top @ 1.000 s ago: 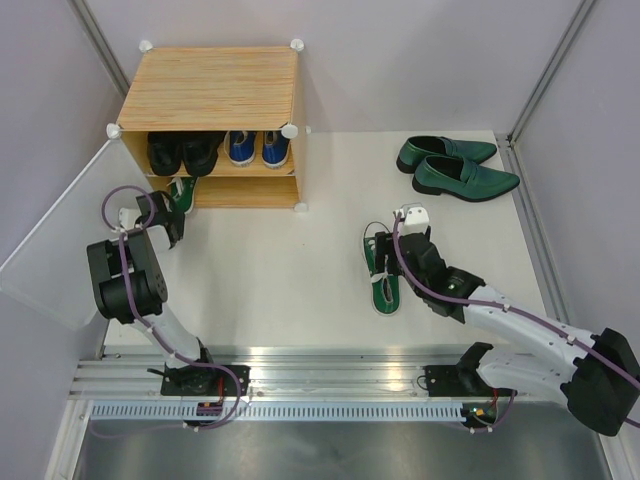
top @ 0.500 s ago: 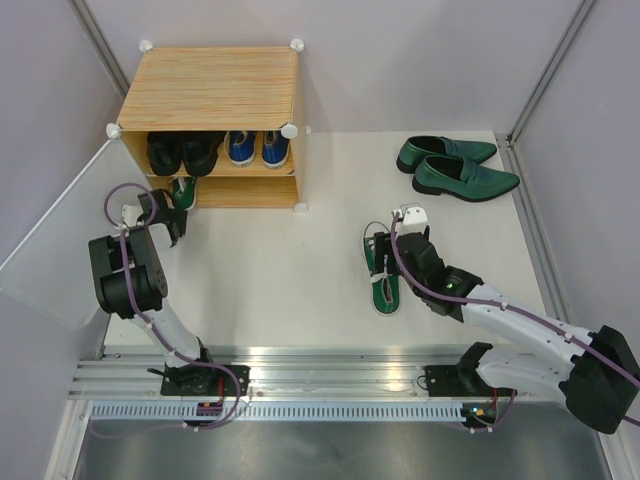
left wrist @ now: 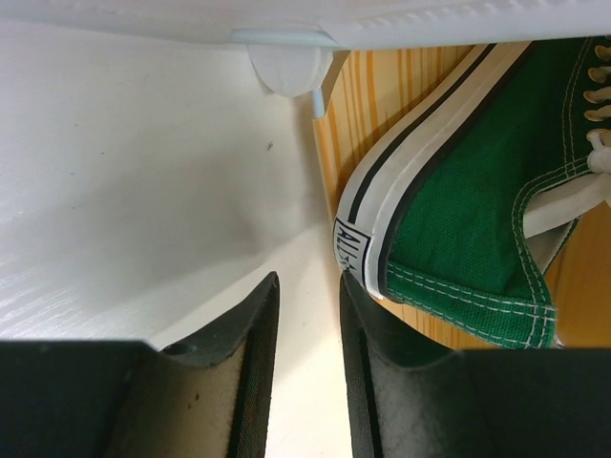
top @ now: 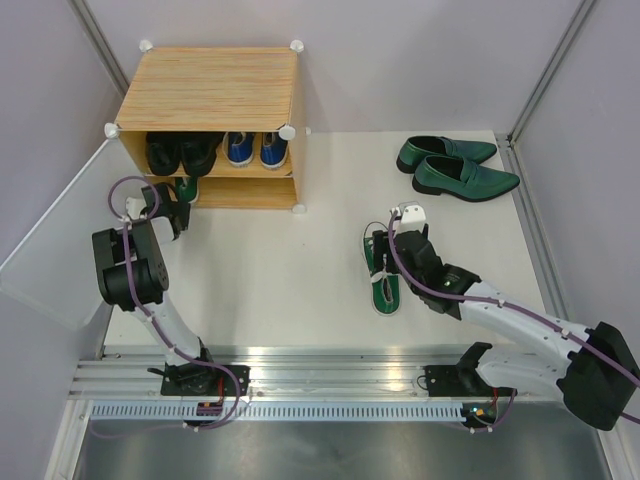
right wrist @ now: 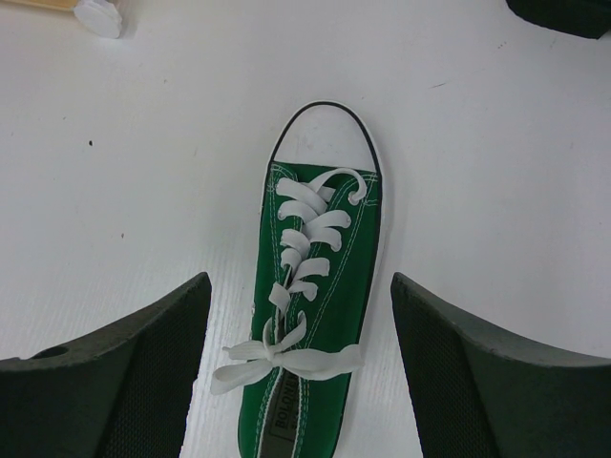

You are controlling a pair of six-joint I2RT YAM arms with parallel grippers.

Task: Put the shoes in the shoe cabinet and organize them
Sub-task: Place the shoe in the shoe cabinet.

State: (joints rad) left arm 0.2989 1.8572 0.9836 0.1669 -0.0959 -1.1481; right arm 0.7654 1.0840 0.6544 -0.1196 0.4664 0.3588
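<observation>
L jaws barely parted, empty, beside heel of green sneaker (left wrist: 458,210) on cabinet (top: 210,88) bottom shelf. R jaws wide, either side of 2nd sneaker (right wrist: 320,253) on table (right wrist: 143,143), prob for pickup.

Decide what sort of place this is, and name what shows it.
Most likely a robot lab test cell, not a home: left arm and right arm bolted to an aluminium rail, grey partition walls round a white table, and a shoe cabinet and dark-green loafers staged as props.
</observation>
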